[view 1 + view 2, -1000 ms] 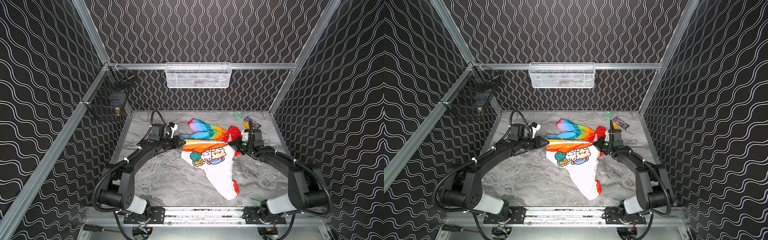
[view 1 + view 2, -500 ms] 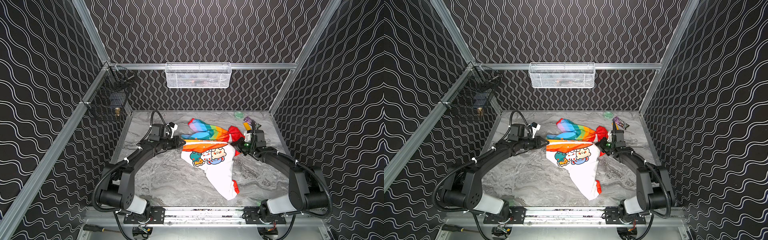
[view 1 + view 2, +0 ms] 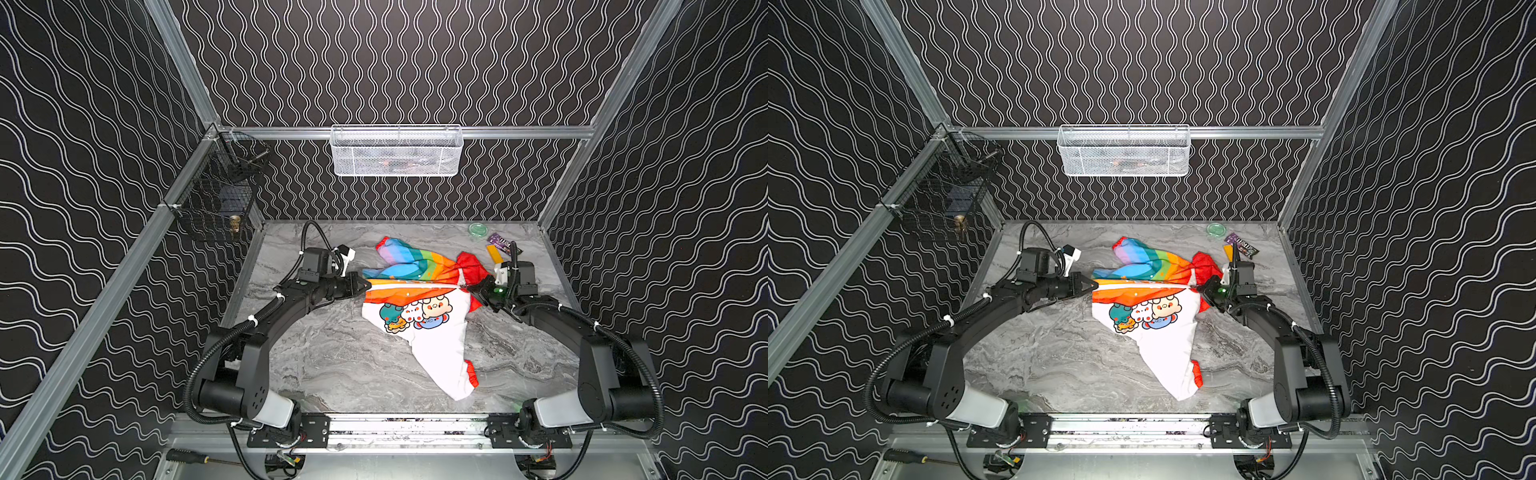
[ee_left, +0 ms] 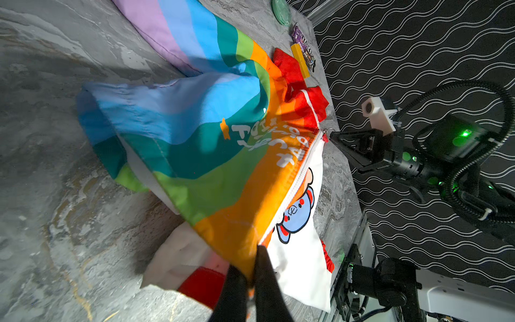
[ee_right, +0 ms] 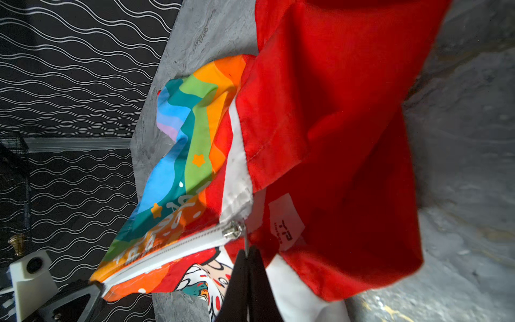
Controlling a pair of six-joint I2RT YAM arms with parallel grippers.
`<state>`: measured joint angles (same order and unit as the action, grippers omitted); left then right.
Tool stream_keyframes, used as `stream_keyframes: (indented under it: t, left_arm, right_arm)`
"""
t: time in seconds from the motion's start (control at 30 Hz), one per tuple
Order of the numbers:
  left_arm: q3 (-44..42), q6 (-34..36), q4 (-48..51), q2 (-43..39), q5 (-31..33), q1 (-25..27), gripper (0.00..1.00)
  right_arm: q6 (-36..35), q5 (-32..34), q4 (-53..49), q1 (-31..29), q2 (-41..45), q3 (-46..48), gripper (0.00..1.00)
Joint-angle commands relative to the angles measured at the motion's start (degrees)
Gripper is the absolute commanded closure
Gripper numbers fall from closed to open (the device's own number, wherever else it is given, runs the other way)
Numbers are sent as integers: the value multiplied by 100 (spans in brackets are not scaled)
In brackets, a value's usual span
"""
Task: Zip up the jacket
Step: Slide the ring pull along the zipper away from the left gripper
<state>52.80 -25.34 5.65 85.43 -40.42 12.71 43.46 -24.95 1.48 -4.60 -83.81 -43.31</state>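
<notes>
Stretching toward each other, left fingers [image 4: 266,281] pinch the jacket [image 3: 432,345] at its hem, right fingers [image 5: 260,284] clamp the zipper pull [image 5: 245,242].

A white wire basket [image 3: 395,151] hangs up high on the back wall [image 3: 395,62]. A black wire basket [image 3: 216,199] hangs on the side wall, with a small gold thing [image 3: 235,223] in it. In the far corner of the grey stone table [image 3: 332,353] lie a round green thing [image 3: 478,230], a purple packet [image 3: 500,242] and a yellow strip [image 3: 493,252], close together. A screwdriver [image 3: 187,457] lies in front, off the table.
</notes>
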Motion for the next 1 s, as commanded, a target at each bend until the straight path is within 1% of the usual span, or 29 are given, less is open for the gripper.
stream_keyframes:
  t: [0.0, 0.47, 0.7, 0.83, 0.97]
  left_arm:
    - [-24, 3, -87, -57, 63, -15, 100]
    - [-30, -6, -103, -61, 48, -41, 100]
    - [-13, -74, -159, -52, 35, -41, 100]
    - [-30, -102, -106, -160, 59, -41, 100]
    - [-160, -76, 157, -397, 135, -23, 100]
  right_arm:
    - [-107, 57, -33, 53, 36, -1, 100]
    - [-181, 54, -183, 265, 47, -47, 100]
    - [-125, -522, 104, 239, 122, -18, 100]
    - [-219, -626, -80, 199, 359, -37, 100]
    - [-328, -761, -325, 114, 664, 96, 100]
